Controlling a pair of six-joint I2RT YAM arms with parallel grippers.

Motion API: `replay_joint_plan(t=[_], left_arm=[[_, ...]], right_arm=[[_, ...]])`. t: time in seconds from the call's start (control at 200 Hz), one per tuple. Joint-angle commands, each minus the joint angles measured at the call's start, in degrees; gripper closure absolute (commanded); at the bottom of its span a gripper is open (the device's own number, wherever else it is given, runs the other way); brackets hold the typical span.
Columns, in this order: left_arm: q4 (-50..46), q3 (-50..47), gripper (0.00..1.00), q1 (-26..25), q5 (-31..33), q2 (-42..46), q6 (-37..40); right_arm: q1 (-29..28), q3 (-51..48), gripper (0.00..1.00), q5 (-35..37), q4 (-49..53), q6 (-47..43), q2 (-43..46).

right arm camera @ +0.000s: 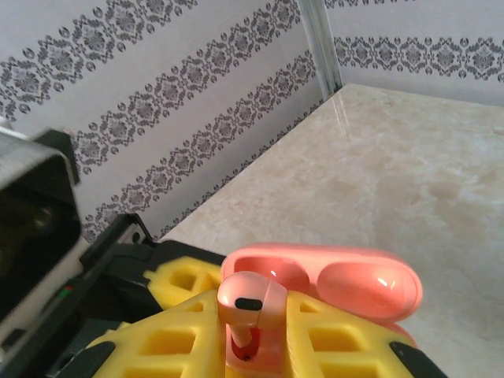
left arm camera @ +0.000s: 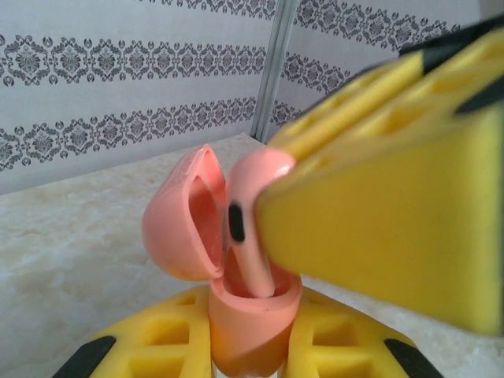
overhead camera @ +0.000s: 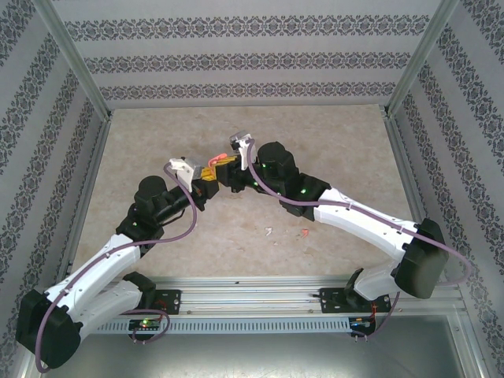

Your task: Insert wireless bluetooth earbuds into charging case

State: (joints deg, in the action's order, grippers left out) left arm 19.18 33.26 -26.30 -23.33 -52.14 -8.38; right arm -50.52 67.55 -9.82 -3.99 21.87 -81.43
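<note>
Left arm: reaching in from the near left corner of the table (overhead camera: 157,142), elbow bent, wrist angling toward the middle.
Left gripper (left arm camera: 252,342): fingers clamping the base of the salmon-pink charging case (left arm camera: 250,323), holding it upright over the middle of the table with its lid (left arm camera: 177,224) swinging open.
Step in hand: the insertion itself, judging by the two grippers meeting at the case.
Salmon-pink earbud (left arm camera: 253,205): stem dipping into the case's well, head standing clear above the rim.
Right gripper (right arm camera: 252,346): fingers pinching the earbud's head from either side.
Right arm: stretching in from the near right corner, forearm sloping toward the centre.
Next move: likely pressing the earbud down along its stem until it is sitting flush, then releasing, while the case is being held steady.
Loose earbud (overhead camera: 303,232): another salmon-pink one lying on the table toward the near edge, well apart from the grippers.
</note>
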Motion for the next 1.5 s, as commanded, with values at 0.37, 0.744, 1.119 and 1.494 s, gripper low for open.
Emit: replay_joint_plan(t=[0.37,0.744,1.119,1.494], left_arm=[[4.75,3.34,1.0,-1.03,2.07,0.34,-1.37],[4.43,3.39,1.0,-1.05,3.43,0.86,-1.34],[4.51,3.92,1.0,-1.04,3.61,0.51,-1.28],[4.11,3.39,1.0,-1.07,3.84,0.94,-1.12]], right_arm=[[-0.98,-3.26,0.78,0.09,-2.96,1.53,-0.04],[-1.46,-6.14,0.75,-0.18,-5.88,0.51,0.66],[-1.51,-8.14,0.75,-0.63,-8.25,-0.77,0.59],[-1.75,-9.35,0.71,-0.79,-10.15,-2.14,0.49]])
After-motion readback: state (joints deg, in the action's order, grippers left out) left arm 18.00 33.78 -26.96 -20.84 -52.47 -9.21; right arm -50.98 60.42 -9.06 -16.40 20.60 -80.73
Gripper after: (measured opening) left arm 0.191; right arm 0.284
